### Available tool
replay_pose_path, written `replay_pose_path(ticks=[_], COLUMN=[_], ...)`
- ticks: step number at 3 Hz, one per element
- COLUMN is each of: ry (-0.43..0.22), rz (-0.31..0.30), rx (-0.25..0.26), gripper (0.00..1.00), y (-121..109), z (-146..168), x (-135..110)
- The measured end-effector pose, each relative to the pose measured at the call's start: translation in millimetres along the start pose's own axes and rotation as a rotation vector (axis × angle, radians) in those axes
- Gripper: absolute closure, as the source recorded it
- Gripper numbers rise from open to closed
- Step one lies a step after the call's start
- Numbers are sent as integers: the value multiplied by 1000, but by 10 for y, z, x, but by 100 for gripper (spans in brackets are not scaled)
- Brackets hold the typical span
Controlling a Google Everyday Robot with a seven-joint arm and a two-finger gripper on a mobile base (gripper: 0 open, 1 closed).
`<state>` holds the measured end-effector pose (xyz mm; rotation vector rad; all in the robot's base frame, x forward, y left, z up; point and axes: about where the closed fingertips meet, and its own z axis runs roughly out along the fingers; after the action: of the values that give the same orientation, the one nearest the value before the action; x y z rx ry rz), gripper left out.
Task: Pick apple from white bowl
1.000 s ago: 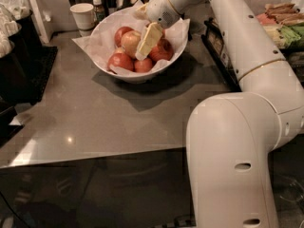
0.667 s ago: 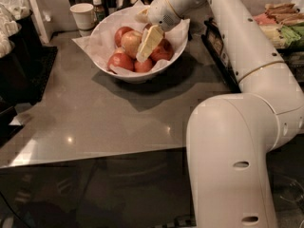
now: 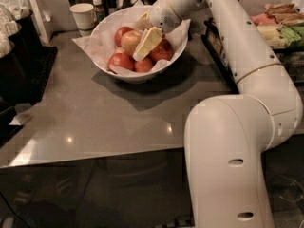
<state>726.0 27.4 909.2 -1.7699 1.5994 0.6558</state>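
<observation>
The white bowl [image 3: 102, 34], lined with crinkled white paper, stands at the back of the grey table. It holds several apples. The pale yellowish-tan apple [image 3: 130, 41] lies near the middle, with deeper red apples [image 3: 120, 61] around it. My gripper [image 3: 142, 49] reaches down into the bowl from the upper right. Its cream tip rests just right of the pale apple, over the red ones, and seems to touch it. No apple is lifted.
A small white paper cup [image 3: 83, 15] and a small bottle [image 3: 98, 8] stand behind the bowl on the left. A dark rack [image 3: 23, 65] is on the left side. Trays of food [image 3: 278, 27] lie at the right. My arm's large white body [image 3: 228, 165] fills the front right.
</observation>
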Motion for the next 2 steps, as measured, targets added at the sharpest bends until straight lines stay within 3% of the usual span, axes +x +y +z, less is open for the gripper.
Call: replay_pose_path(ticks=[2], ry=[-13], rz=[6], rx=[1], gripper=[66], y=[-26], z=[-3], x=[-9])
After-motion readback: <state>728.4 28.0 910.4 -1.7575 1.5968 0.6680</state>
